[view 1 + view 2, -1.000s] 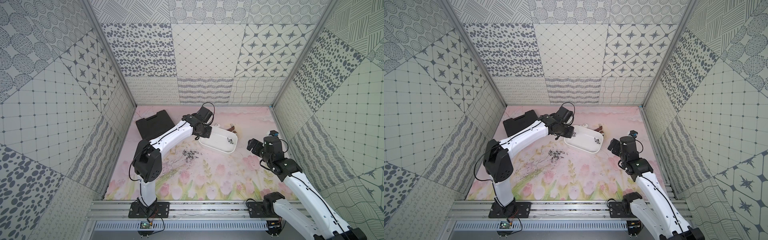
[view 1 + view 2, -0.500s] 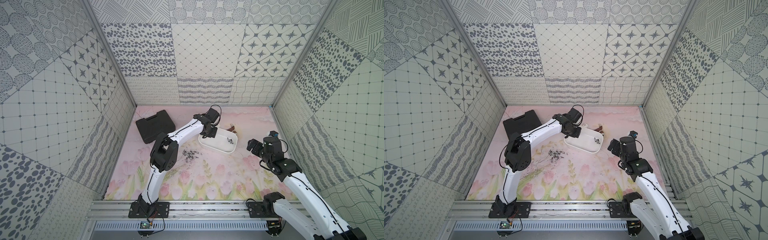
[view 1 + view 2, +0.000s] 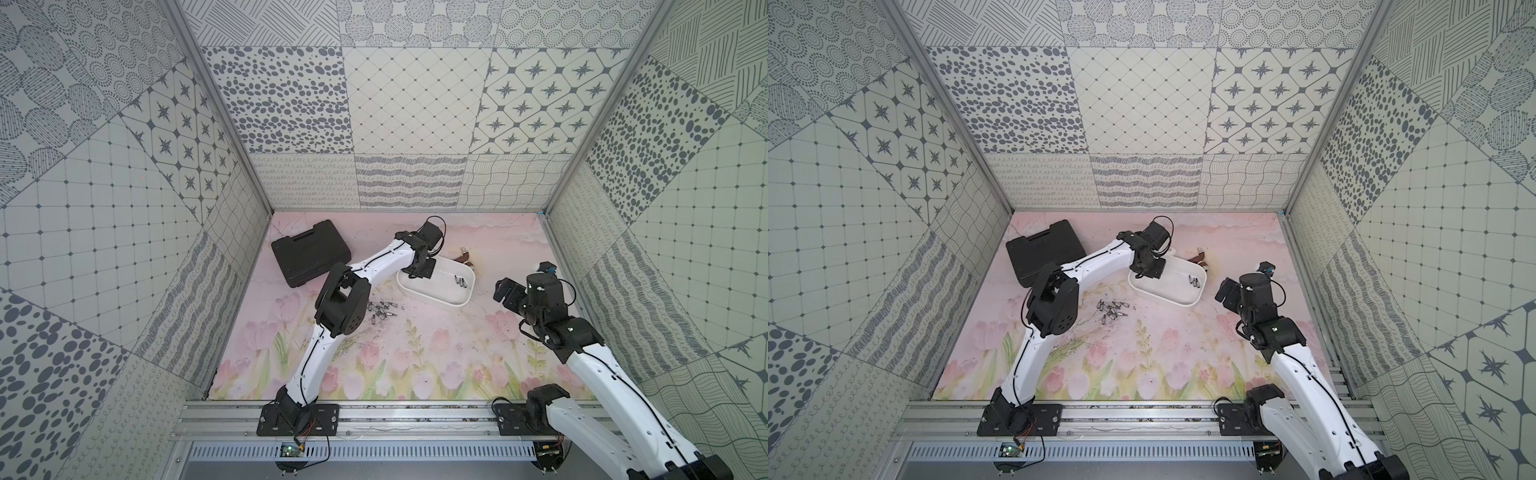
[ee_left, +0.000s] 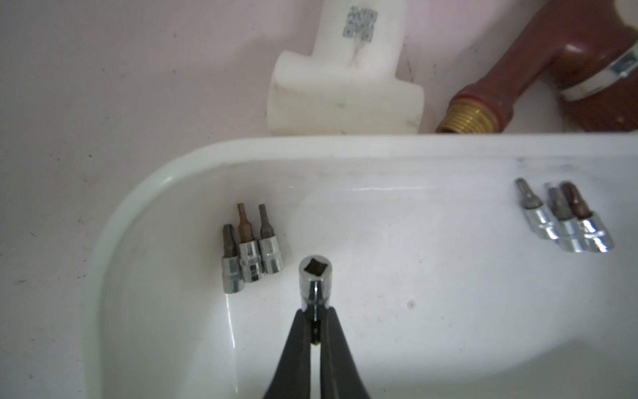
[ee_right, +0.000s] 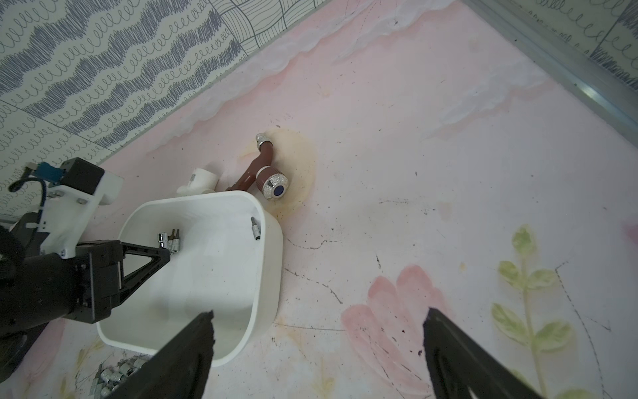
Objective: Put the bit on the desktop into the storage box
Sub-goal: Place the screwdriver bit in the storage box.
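My left gripper (image 4: 315,311) is shut on a chrome bit (image 4: 315,279), holding it just above the floor of the white storage box (image 4: 310,145). Three bits (image 4: 250,252) lie beside it in the box and three more (image 4: 566,224) rest by the far wall. In both top views the left gripper (image 3: 417,272) (image 3: 1148,270) hangs over the box's (image 3: 440,293) left end. A pile of loose bits (image 3: 380,311) (image 3: 1112,309) lies on the pink tulip desktop (image 3: 415,353), in front of the box. My right gripper (image 5: 319,316) (image 3: 505,291) stands open and holds nothing, to the right of the box.
A black tool case (image 3: 309,257) lies at the back left. Just behind the box lie a brown faucet (image 3: 466,257) (image 5: 266,172) and a white pipe fitting (image 4: 341,86). Patterned walls enclose the desktop on three sides.
My left arm has swung right, carrying its gripper from the box's left rim to over the box floor, and its elbow has come inward. The right arm has stayed still.
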You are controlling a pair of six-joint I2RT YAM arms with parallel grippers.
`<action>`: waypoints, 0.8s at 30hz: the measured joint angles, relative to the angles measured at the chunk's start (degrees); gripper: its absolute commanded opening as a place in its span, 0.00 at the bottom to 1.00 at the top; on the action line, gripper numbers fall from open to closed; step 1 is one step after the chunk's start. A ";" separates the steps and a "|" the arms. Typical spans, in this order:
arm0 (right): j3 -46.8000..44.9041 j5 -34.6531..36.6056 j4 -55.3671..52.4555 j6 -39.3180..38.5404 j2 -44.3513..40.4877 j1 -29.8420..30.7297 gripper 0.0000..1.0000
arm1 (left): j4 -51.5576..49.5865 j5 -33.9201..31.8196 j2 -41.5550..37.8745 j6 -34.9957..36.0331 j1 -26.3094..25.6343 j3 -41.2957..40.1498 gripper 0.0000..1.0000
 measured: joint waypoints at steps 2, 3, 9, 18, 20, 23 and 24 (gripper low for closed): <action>0.00 0.00 -0.02 0.00 0.00 0.00 0.97 | -0.22 -0.48 0.87 0.00 0.00 0.50 0.04; 0.00 0.00 -0.02 0.00 0.00 0.00 0.97 | -0.35 -0.76 1.31 0.00 0.00 0.76 0.04; 0.00 0.00 -0.02 -0.02 0.00 0.00 0.97 | -0.61 -2.05 3.17 -0.02 0.00 2.03 0.04; 0.00 0.00 -0.02 -0.02 -0.02 0.00 0.97 | -0.81 -2.89 4.20 -0.02 0.00 2.49 0.08; 0.00 0.00 -0.02 -0.02 -0.02 0.00 0.97 | -0.81 -3.10 4.20 -0.02 0.00 2.51 0.10; 0.00 0.00 -0.02 -0.02 -0.09 0.00 0.97 | -0.81 -3.43 4.20 -0.02 0.00 2.51 0.12; 0.00 0.00 0.00 -0.02 -0.09 0.00 0.97 | -0.81 -3.58 4.20 -0.02 0.00 2.51 0.12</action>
